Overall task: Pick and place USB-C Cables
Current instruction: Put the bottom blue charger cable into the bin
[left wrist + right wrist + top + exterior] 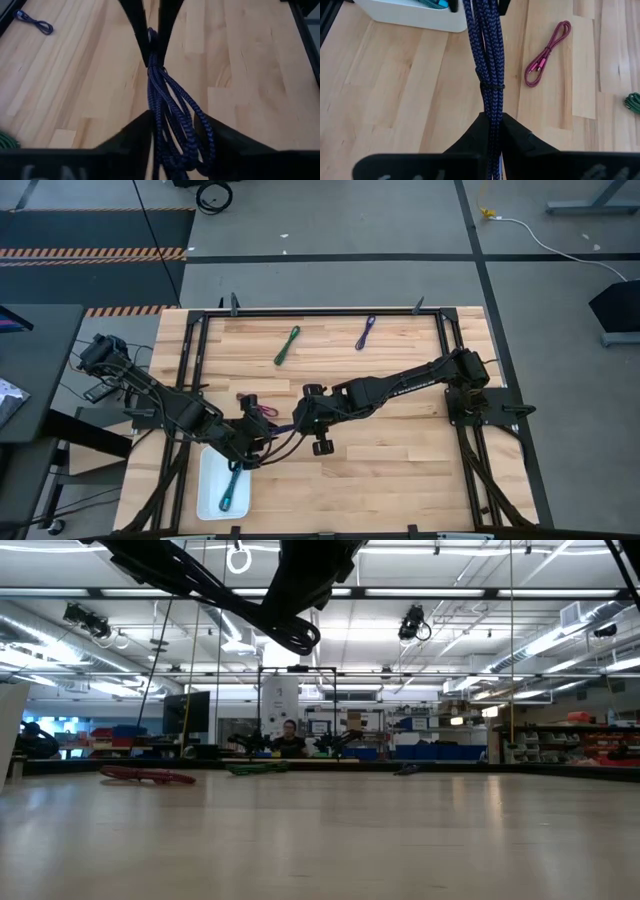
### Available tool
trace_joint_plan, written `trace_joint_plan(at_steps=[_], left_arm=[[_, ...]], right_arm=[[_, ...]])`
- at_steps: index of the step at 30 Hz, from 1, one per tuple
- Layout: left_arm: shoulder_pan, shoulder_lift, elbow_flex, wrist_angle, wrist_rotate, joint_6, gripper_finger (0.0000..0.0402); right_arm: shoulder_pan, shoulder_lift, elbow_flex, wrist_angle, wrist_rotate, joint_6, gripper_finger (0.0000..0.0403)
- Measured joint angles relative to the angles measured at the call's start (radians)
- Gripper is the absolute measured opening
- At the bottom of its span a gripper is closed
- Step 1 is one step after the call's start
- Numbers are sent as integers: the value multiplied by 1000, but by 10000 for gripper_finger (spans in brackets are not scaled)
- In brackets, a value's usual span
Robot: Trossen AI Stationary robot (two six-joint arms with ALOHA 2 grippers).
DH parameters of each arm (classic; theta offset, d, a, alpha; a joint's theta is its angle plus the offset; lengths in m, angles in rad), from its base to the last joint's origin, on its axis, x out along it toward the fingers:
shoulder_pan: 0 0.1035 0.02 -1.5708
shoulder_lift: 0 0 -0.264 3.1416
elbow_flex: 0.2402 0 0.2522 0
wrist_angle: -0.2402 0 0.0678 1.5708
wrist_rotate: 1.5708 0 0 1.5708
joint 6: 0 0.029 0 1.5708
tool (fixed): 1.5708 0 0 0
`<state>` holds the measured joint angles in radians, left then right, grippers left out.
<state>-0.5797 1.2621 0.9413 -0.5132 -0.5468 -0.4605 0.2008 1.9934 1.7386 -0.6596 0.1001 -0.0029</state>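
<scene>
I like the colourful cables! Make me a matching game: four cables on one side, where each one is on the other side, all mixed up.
Cables:
1. green braided cable bundle
2. teal braided cable bundle
3. blue-violet braided cable bundle
4. magenta braided cable bundle

Places:
A. lying in the white plastic tray
B. clamped by the right gripper, with the left gripper closing around it
C. alone on the wooden table, close to the grippers
D. on the table's far side, near the purple cable bundle

Pairs: 1-D, 2-A, 3-B, 4-C
</scene>
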Motion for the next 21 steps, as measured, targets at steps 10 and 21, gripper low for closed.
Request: trace_joint_plan(at_steps=[10, 21], left_arm=[[0, -1, 0, -10, -1, -31, 29], [-18, -2, 91, -196, 42, -124, 29]], right_arm=[[1, 0, 0, -1, -3, 0, 40], [22, 1, 1, -80, -74, -50, 132]])
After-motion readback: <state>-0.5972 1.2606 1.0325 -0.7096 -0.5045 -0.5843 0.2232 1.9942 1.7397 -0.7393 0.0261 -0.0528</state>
